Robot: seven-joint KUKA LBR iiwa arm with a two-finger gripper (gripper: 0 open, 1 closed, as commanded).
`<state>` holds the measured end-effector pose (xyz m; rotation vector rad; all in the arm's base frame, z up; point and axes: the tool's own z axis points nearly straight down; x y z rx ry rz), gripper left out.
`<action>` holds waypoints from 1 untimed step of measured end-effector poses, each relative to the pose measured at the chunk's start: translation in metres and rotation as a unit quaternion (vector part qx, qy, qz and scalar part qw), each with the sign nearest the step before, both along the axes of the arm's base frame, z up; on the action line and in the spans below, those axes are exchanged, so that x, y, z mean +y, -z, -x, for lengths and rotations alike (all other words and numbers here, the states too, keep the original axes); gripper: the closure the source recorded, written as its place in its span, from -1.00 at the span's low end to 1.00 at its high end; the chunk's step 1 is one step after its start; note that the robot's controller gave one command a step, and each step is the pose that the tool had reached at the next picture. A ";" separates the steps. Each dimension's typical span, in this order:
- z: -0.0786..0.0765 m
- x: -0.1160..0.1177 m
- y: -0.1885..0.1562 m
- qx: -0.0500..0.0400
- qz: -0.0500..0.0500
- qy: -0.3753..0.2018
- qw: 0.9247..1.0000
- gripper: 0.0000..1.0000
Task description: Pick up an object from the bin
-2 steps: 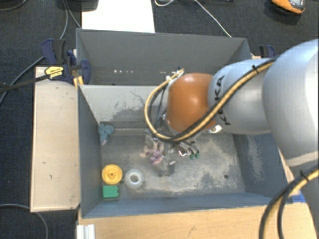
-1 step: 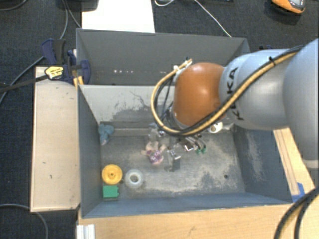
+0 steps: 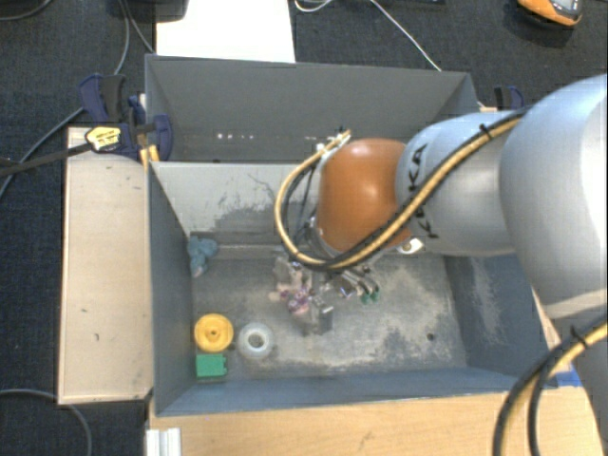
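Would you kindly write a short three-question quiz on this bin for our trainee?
1. True or false: the green block lies right next to the yellow disc.
2. Fill in: in the view, the pale ring lies to the yellow disc's ___.
3. What lies nearest the claw? A) the heap of small bits B) the green block C) the pale ring
Key: 1 true; 2 right; 3 A.

Bin (image 3: 285,103) was recorded grey, floor scuffed paler. Yellow disc (image 3: 213,332), green block (image 3: 211,366), whitish ring (image 3: 255,340) and teal lump (image 3: 200,252) were noted. Wrist cover (image 3: 361,198) was seen orange.
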<state>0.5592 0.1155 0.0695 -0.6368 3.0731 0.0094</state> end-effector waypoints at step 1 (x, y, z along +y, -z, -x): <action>-0.013 -0.011 -0.002 -0.006 0.002 -0.133 0.991 -1.00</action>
